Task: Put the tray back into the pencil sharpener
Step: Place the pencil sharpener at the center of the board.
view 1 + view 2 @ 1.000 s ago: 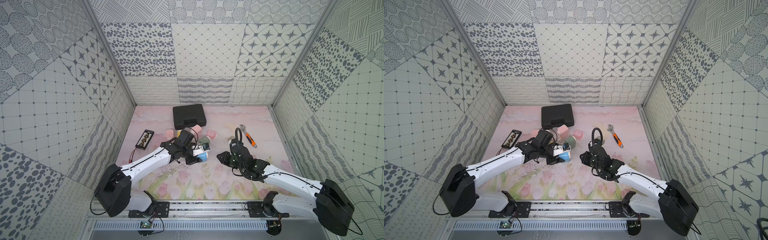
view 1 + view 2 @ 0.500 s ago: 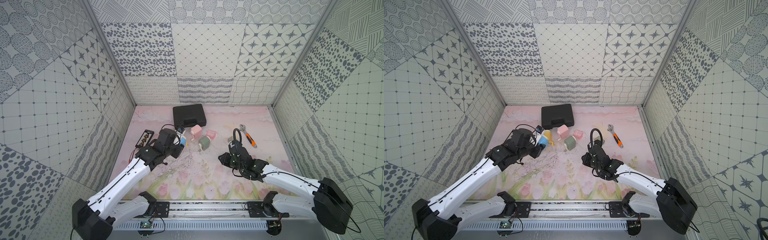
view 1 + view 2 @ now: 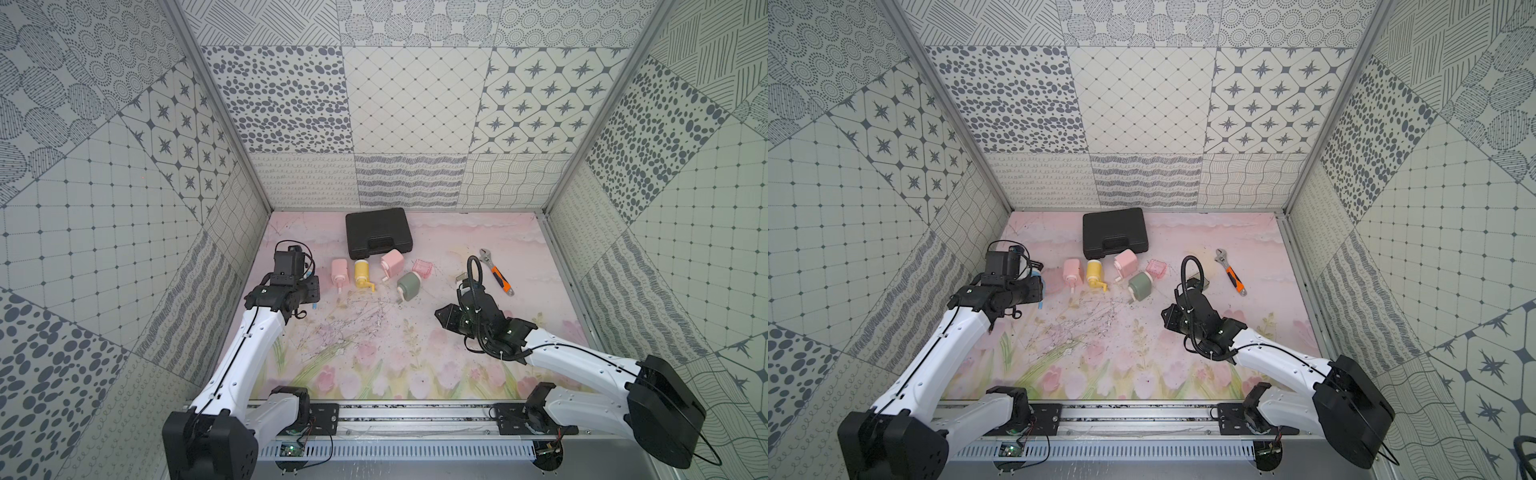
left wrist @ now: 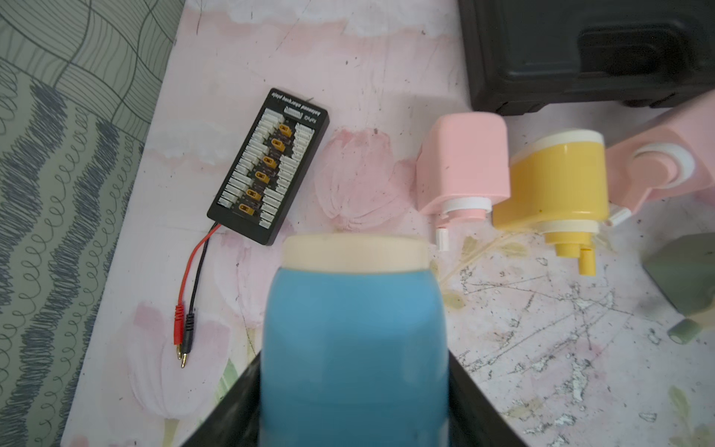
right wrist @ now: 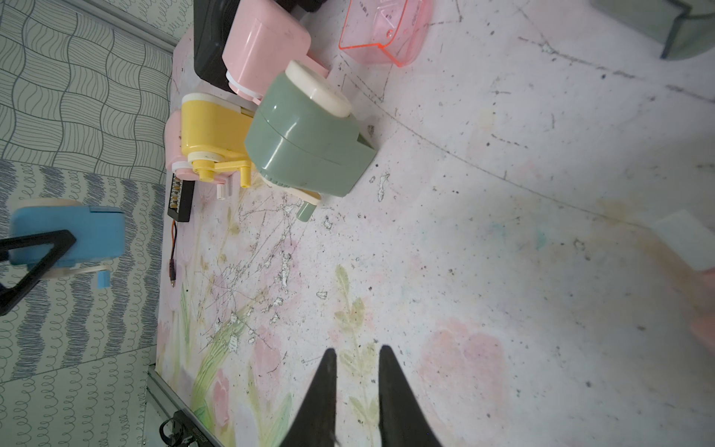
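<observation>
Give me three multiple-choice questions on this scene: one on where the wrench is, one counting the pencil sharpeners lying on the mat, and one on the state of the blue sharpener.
1. Where does the wrench lie?
A) on the black case
B) on the mat, on the right arm's side
C) in the pink tray

2. How many pencil sharpeners lie on the mat?
A) two
B) four
C) six

3. The blue sharpener is:
A) gripped in the left hand
B) lying on the mat
C) inside the black case

Answers:
1 B: its orange handle shows on the bare mat beyond the right arm.
2 B: two pink sharpeners, a yellow sharpener and a green sharpener.
3 A: the left wrist view shows the hand closed on its sides.
</observation>
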Tool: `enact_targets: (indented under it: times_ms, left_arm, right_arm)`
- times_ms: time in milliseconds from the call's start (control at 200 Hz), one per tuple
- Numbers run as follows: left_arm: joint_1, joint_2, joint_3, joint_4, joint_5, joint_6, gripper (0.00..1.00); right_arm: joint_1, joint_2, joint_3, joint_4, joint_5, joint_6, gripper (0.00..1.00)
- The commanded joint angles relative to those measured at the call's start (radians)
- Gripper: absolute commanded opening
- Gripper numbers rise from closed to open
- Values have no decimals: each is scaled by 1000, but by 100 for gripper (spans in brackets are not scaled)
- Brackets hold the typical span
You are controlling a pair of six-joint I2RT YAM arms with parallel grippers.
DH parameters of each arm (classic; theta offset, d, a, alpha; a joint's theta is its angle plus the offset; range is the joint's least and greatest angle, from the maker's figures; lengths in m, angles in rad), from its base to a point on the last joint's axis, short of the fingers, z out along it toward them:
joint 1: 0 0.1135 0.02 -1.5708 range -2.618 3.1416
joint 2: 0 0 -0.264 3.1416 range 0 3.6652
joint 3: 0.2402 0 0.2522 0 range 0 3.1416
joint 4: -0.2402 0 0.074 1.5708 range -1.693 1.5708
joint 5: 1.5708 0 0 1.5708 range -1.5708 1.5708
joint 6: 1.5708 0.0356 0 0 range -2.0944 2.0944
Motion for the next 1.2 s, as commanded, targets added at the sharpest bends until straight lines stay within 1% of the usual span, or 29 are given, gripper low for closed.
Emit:
enact_targets:
  times_ms: [0,80,120,205,380,485,570,720,986,1196]
  left_arm:
    - [84,112,7,138,126,-45,0]
    - [91,171,18,175,132,-36,0]
    - [92,197,17,228,140,-27,0]
    - [92,255,25,286,149,3,0]
    - [95,358,67,338,187,42,0]
    - [95,411,91,360,186,58,0]
    - [95,456,122,352,187,77,0]
    - [91,521,165,339,156,90,0]
    - [80,565,195,314,117,116,0]
    - [63,610,238,247,67,116,11]
  right_arm:
    - [3,-17,8,46,-6,-12,22]
    - [2,-18,4,54,-5,-12,22]
    - [2,-16,1,58,-5,-13,22]
    - [2,-10,7,60,-8,-21,23]
    - [3,-7,7,58,-8,-27,23]
    - [2,-1,9,59,-11,-29,23]
    - [3,5,10,59,-14,-33,23]
    - [3,1,7,56,-10,-36,23]
    - [3,-1,5,52,-9,-36,23]
    - [3,-4,8,50,-8,-37,25]
